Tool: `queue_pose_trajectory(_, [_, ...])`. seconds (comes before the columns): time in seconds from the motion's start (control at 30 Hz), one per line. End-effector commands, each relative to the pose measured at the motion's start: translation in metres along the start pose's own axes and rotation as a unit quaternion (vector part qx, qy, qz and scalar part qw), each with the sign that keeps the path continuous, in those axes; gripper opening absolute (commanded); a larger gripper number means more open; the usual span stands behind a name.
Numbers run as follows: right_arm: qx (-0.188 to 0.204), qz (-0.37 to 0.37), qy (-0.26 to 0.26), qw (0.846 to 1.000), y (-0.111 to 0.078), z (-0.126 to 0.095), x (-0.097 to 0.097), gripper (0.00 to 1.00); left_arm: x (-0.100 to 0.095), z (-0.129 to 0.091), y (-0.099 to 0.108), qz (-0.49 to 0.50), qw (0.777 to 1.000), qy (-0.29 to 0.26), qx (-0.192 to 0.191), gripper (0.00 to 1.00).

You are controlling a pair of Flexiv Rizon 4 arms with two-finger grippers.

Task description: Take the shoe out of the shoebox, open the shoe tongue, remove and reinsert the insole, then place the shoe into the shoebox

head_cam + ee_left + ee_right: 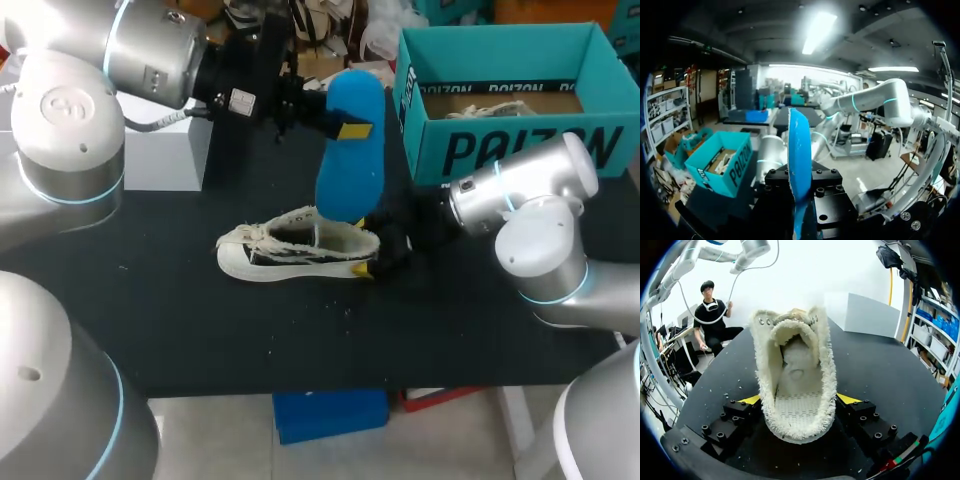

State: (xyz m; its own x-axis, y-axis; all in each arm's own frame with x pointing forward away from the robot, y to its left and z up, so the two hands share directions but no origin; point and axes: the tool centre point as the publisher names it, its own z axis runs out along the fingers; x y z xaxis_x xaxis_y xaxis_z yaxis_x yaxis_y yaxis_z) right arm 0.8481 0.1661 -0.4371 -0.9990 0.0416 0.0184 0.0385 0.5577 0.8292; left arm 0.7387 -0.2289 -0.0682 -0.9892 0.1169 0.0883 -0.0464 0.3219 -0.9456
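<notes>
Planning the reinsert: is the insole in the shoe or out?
Out: left hand grips the blue insole upright; the shoe shows none inside.

Left gripper (352,129) raised high, right gripper (374,250) low — fingers of both clamped.

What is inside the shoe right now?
The shoe shows only its bare mesh footbed; the blue insole is out, held in the left gripper above. The toe end is hidden under the tongue.

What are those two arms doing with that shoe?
The left arm holds the blue insole in its jaws, raised above the white shoe. The right arm has its jaws shut on the shoe's heel as it lies on the black table. The insole is not yet back in; the teal shoebox stands open behind.
</notes>
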Motion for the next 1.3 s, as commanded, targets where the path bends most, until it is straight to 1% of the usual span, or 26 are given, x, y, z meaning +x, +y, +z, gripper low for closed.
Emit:
queue_pose_trajectory(0.03, [0.001,0.001,0.000,1.000,-0.003,0.002,-0.002,0.00,0.002,0.000,0.002,0.000,1.000,-0.004,0.002,0.00])
queue_pose_trajectory(0.13, [0.001,0.001,0.000,1.000,-0.003,0.002,-0.002,0.00,0.002,0.000,0.002,0.000,1.000,-0.004,0.002,0.00])
queue_pose_trajectory(0.2, [0.001,0.001,0.000,1.000,-0.003,0.002,-0.002,0.00,0.003,0.008,0.001,-0.004,1.000,0.019,-0.015,0.00])
queue_pose_trajectory(0.23, [0.001,0.001,0.000,1.000,-0.003,0.002,-0.002,0.00,0.004,0.009,-0.002,-0.010,1.000,0.025,-0.012,0.00])
queue_pose_trajectory(0.27, [0.001,0.001,0.000,1.000,-0.003,0.002,-0.002,0.00,0.002,0.006,-0.006,-0.026,0.999,0.032,-0.004,0.00])
queue_pose_trajectory(0.33, [0.001,0.001,0.000,1.000,-0.003,0.002,-0.002,0.00,0.000,0.000,-0.013,-0.037,0.999,0.038,-0.004,0.00])
queue_pose_trajectory(0.43, [0.001,0.001,0.000,1.000,-0.003,0.002,-0.002,0.00,0.001,-0.006,-0.025,-0.050,0.998,0.045,-0.010,0.00])
queue_pose_trajectory(0.47, [0.001,0.001,0.000,1.000,-0.003,0.002,-0.002,0.00,0.001,-0.009,-0.029,-0.050,0.998,0.039,-0.023,0.00])
queue_pose_trajectory(0.53, [0.001,0.001,0.000,1.000,-0.003,0.002,-0.002,0.00,0.002,-0.016,-0.037,-0.051,0.998,0.041,-0.022,0.00])
queue_pose_trajectory(0.6, [0.001,0.001,0.000,1.000,-0.003,0.002,-0.002,0.00,0.004,-0.022,-0.046,-0.045,0.998,0.030,-0.034,0.00])
queue_pose_trajectory(0.77, [0.001,0.001,0.000,1.000,-0.003,0.002,-0.002,0.00,0.009,-0.036,-0.071,-0.022,0.999,0.017,-0.029,0.00])
queue_pose_trajectory(0.87, [0.001,0.001,0.000,1.000,-0.003,0.002,-0.002,0.00,0.011,-0.040,-0.084,-0.005,1.000,0.010,-0.023,0.00])
queue_pose_trajectory(0.93, [0.001,0.001,0.000,1.000,-0.003,0.002,-0.002,0.00,0.013,-0.042,-0.090,0.003,1.000,0.014,-0.016,0.00])
queue_pose_trajectory(1.07, [0.001,0.001,0.000,1.000,-0.003,0.002,-0.002,0.00,0.014,-0.042,-0.094,0.007,1.000,0.016,-0.002,0.00])
queue_pose_trajectory(1.13, [0.001,0.001,0.000,1.000,-0.003,0.002,-0.002,0.00,0.014,-0.042,-0.092,0.001,1.000,0.021,0.010,0.00])
queue_pose_trajectory(1.3, [0.001,0.001,0.000,1.000,-0.003,0.002,-0.002,0.00,0.011,-0.043,-0.086,-0.018,0.999,0.017,0.040,0.00])
